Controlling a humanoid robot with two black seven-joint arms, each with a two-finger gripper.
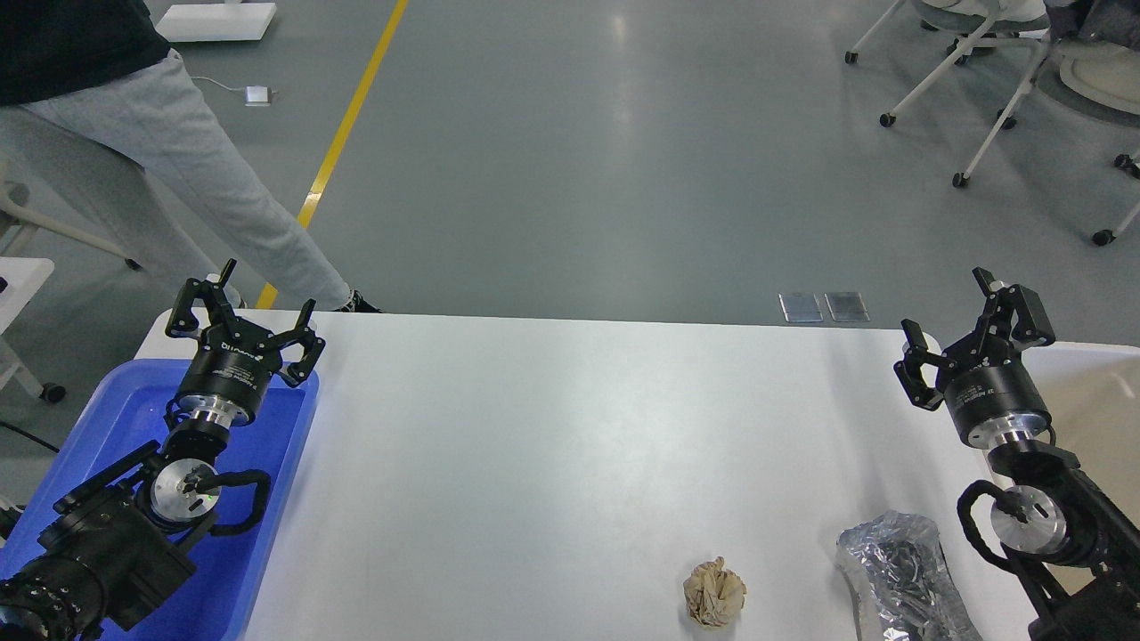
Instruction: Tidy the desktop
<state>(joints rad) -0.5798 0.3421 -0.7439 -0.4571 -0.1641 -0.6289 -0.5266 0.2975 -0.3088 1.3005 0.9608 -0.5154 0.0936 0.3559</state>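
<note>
The desktop [552, 445] fills the middle of the head view, white and bare except for two bits of litter near its close right edge: a crumpled brown paper ball [713, 592] and, just to its right, a crinkled silver foil wrapper [899, 579]. The wrapper's long axis runs roughly from far to near, tilting slightly rightward as it comes closer, and its near end is cut off by the bottom of the picture, so its full length cannot be told. The right gripper [953, 334] hangs above the far right corner of the desktop with its jaws spread wide and nothing between them; both pieces of litter lie nearer the robot than this gripper and a little to its left, so reaching either would mean drawing back and down. The left gripper [240, 316] hovers over the far end of a blue tray [276, 499] at the left, jaws likewise wide and empty, and sits well apart from the litter, so the right arm is clearly the nearer one. A cream bin [1100, 401] shows only partly behind the right arm, and its inside is mostly hidden. What the wrapper holds, if anything, is hard to make out.
</note>
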